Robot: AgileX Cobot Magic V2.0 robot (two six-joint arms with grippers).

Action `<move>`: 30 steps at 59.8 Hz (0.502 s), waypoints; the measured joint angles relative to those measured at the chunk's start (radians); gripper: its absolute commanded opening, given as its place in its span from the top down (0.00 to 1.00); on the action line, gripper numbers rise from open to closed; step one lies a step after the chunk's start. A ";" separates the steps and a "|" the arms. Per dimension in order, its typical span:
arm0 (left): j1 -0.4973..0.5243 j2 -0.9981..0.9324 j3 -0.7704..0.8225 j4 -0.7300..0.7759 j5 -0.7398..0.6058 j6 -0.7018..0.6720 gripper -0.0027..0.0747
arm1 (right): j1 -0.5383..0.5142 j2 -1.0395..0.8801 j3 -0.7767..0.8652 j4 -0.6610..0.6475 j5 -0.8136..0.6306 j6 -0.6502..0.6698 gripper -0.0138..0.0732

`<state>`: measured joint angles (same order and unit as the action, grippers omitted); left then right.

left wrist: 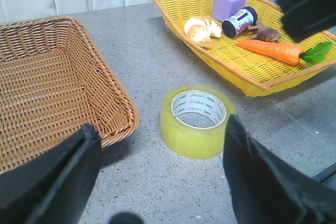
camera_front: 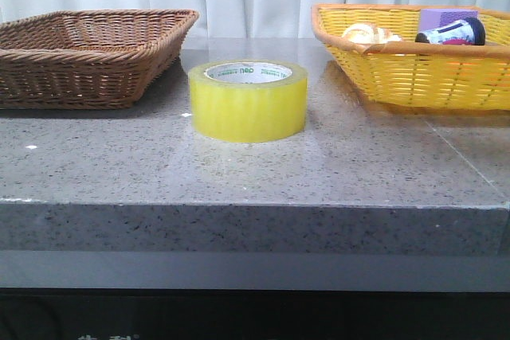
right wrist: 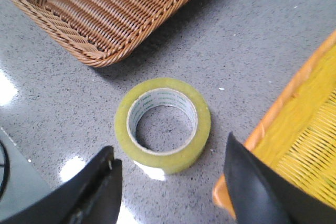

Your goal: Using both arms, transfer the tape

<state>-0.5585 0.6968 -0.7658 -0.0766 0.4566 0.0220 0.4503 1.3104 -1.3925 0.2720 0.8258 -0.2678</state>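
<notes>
The left claw (left wrist: 157, 182) was spread wide, its 2 dark fingers (left wrist: 63, 171) far apart and holding nothing. The tape (left wrist: 198, 121) lay flat on the table (left wrist: 157, 56) just ahead of the gap between those fingers, touching neither of them.

The right claw (right wrist: 168, 187) was also wide open and empty, its fingers (right wrist: 100, 187) apart on either side of the roll. The tape sat a little beyond them with its hole facing up and the grey stone showing through the white ring. No finger touched it.

Beyond the left claw, to one side of the tape, stood a brown wicker basket (left wrist: 118, 100) with nothing visible in it. To the other side and farther off stood a yellow basket (left wrist: 252, 80). In it lay a croissant (left wrist: 202, 29), a purple block (left wrist: 229, 5), a black-capped tube (left wrist: 239, 21), a carrot (left wrist: 270, 50) with green leaves and a dark brown lump that I could not identify. A black piece of the other arm (left wrist: 310, 3) hung over the far corner of that basket.

From the right claw, the brown basket lay past the tape and the yellow one just beside the finger on the far side.

In the front view the tape stood on the table between the 2 baskets, near both but touching neither, and no claw appeared.
</notes>
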 measured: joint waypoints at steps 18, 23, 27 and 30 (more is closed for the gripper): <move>0.000 0.000 0.004 0.000 0.000 0.000 0.33 | 0.000 -0.337 0.340 0.002 -0.147 0.002 0.32; 0.000 0.000 0.006 0.000 0.000 0.000 0.33 | 0.000 -0.399 0.409 0.002 -0.161 0.002 0.32; 0.000 0.000 0.008 0.000 0.000 0.000 0.33 | 0.000 -0.430 0.446 0.002 -0.165 0.002 0.32; 0.000 0.000 0.008 0.000 0.000 0.000 0.33 | 0.000 -0.450 0.471 0.002 -0.170 0.002 0.32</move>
<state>-0.5585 0.6968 -0.7582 -0.0766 0.4566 0.0220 0.4503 0.8600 -0.9217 0.2739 0.6561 -0.2658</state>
